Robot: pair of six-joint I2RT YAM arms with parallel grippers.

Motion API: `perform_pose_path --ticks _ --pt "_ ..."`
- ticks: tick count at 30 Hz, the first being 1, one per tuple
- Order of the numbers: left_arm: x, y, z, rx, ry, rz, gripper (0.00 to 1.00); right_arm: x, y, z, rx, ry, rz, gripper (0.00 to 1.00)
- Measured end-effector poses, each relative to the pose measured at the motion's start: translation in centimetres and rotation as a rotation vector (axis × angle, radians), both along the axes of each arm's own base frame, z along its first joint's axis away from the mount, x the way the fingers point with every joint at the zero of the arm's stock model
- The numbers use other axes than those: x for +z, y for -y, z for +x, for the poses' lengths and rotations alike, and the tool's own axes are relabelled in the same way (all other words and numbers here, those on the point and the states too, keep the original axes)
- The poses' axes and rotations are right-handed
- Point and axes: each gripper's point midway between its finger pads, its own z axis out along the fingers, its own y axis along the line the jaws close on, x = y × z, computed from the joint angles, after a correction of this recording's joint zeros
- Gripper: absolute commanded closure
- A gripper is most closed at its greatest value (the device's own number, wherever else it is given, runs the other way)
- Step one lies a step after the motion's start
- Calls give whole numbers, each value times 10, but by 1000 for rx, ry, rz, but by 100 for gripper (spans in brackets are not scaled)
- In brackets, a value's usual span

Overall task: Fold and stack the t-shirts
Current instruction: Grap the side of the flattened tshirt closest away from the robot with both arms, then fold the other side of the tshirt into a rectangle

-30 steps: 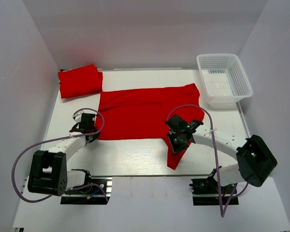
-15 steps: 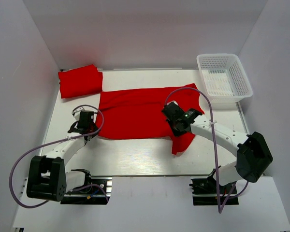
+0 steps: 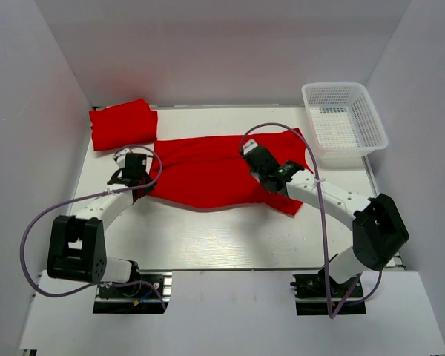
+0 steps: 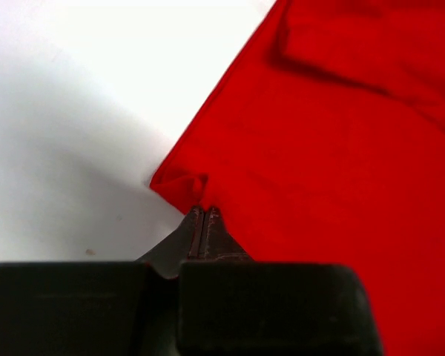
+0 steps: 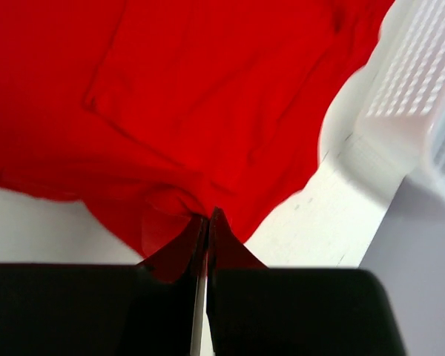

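A bright red t-shirt [image 3: 208,174] lies spread across the middle of the table. A second red t-shirt [image 3: 122,124] lies folded at the back left. My left gripper [image 3: 137,169] is shut on the spread shirt's left near corner [image 4: 182,185]. My right gripper [image 3: 254,159] is shut on the shirt's near right edge [image 5: 170,204] and holds it lifted over the shirt's right part. The cloth hangs from those jaws and hides part of the shirt below.
A white mesh basket [image 3: 345,122] stands at the back right, and its wall shows in the right wrist view [image 5: 419,89]. White walls close in the table on three sides. Both arms' purple cables loop above the near half of the table.
Both grippers have moved toward the back, carrying the shirt's near edge with them. The hanging right part has been drawn up over the shirt. The shirt's near edge now lies farther back.
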Motion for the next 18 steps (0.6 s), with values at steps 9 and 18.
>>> perform_pose_path --ticks 9,18 --pt "10 1 33 8 -3 17 100 17 -11 54 194 143 -85 100" --pt "14 -15 61 89 -40 45 100 22 -15 109 228 173 -180 100"
